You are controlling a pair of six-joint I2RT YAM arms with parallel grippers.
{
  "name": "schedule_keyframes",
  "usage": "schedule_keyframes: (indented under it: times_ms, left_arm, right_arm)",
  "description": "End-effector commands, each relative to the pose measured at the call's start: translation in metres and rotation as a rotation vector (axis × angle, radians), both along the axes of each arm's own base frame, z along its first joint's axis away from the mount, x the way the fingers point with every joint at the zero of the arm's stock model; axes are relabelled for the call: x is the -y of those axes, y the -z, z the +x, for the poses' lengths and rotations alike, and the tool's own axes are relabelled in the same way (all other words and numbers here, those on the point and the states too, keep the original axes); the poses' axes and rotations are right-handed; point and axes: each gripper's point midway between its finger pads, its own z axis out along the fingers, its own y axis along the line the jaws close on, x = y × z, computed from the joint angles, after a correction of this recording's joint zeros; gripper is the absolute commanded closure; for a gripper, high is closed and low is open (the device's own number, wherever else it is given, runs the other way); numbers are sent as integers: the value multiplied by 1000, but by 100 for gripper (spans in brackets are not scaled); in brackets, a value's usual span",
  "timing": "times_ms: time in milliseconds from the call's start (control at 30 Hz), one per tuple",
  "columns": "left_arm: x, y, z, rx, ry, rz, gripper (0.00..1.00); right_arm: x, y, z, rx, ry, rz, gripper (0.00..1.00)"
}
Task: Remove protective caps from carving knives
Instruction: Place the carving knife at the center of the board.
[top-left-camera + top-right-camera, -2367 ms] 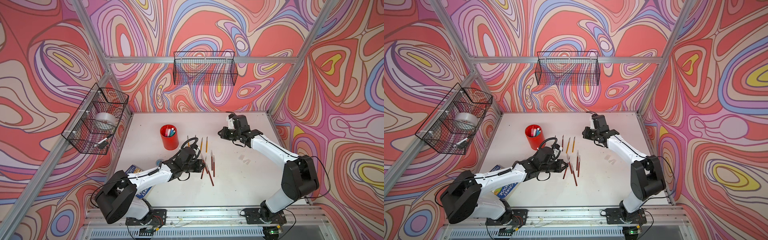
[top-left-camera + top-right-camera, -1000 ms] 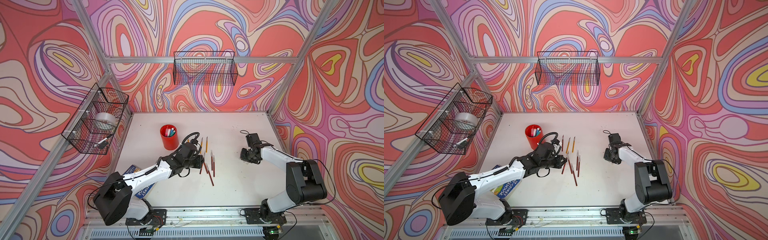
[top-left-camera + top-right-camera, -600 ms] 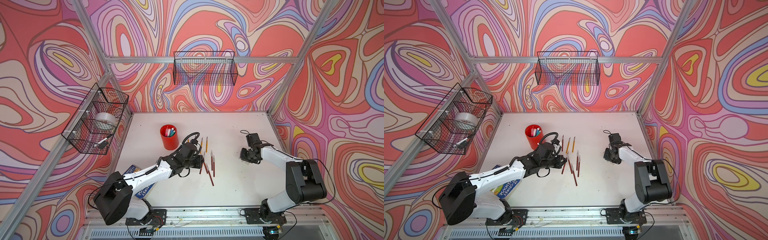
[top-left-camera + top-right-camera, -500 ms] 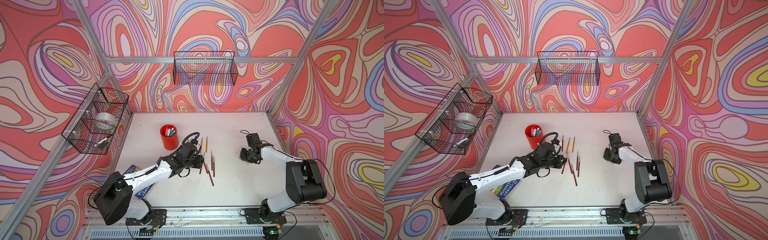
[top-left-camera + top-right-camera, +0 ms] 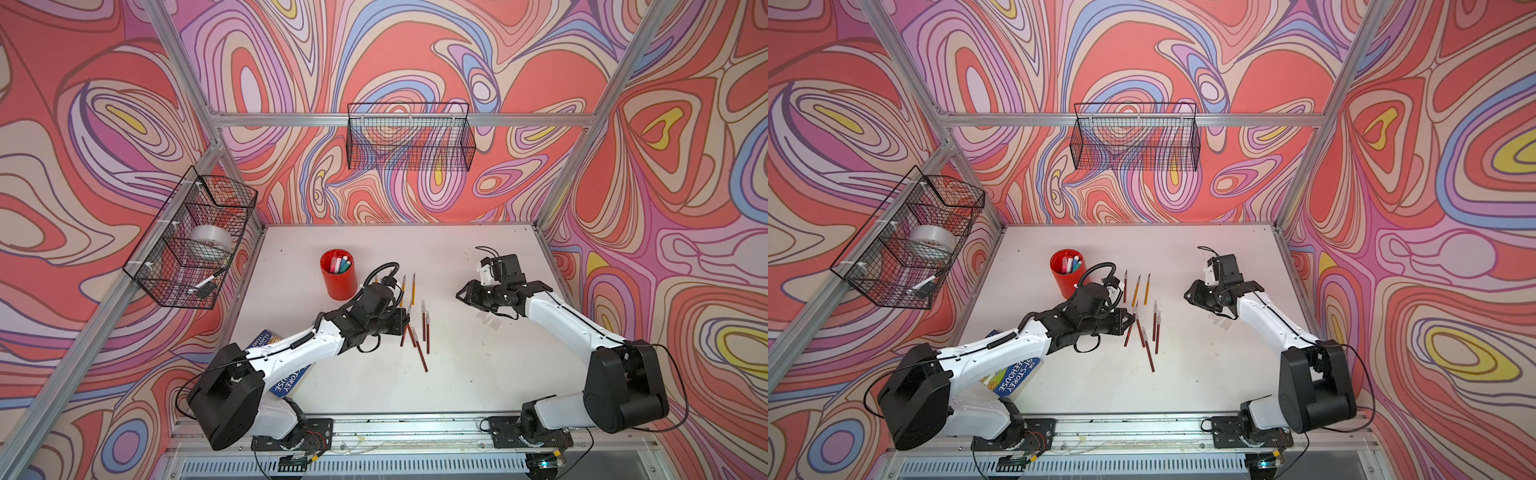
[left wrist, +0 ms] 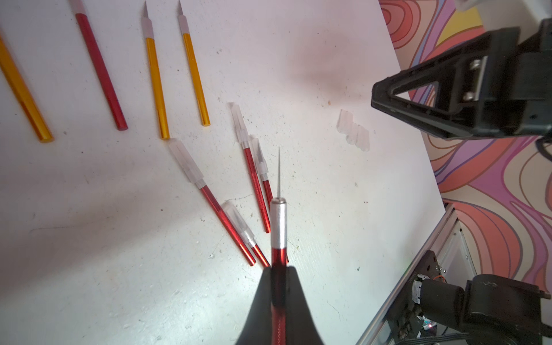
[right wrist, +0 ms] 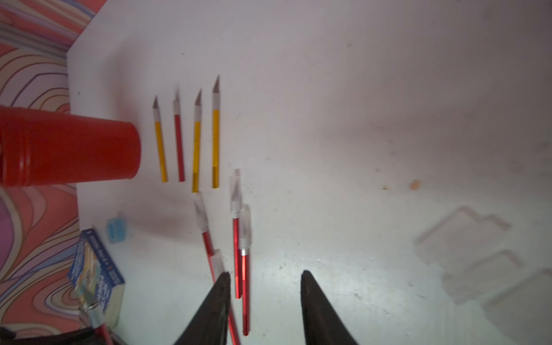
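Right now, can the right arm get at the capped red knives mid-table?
Probably yes: right gripper open and empty, bare table between it and the capped red knives; left gripper hovers close.

White lettering is being shown on the blue book (image 5: pixel 286 380) lying at the lower left of the table in both top views. In a top view the word "STOREY" is being displayed on its cover, with the letters "USE" under it. In a top view the book (image 5: pixel 1013 376) is being read as "-STOREY" over "EHOUSE", the start of both lines being covered by the left arm (image 5: pixel 1000 345). Smaller print along the book's far edge is being rendered too small to read. In the right wrist view, lower left, the book (image 7: pixel 95 268) is being blurred beyond reading.
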Motion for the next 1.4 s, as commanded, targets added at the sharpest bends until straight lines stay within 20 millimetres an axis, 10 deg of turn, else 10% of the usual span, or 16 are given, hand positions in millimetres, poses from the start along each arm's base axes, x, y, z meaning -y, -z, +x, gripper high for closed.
schedule_keyframes:
  times_ms: [0, 267, 667, 1367]
  left_arm:
    - [7, -12, 8, 8, -2, -42, 100]
    - [8, -15, 11, 11, -9, -52, 100]
    - [4, -16, 11, 18, -20, -47, 100]
    - [-3, -21, 15, 34, -41, -54, 100]
  right_arm:
    - [-43, -40, -10, 67, -111, 152, 52]
    - [-96, -59, -30, 70, -262, 266, 47]
    - [-149, -29, -46, -29, -378, 296, 61]
    - [-165, -16, -49, -56, -385, 262, 89]
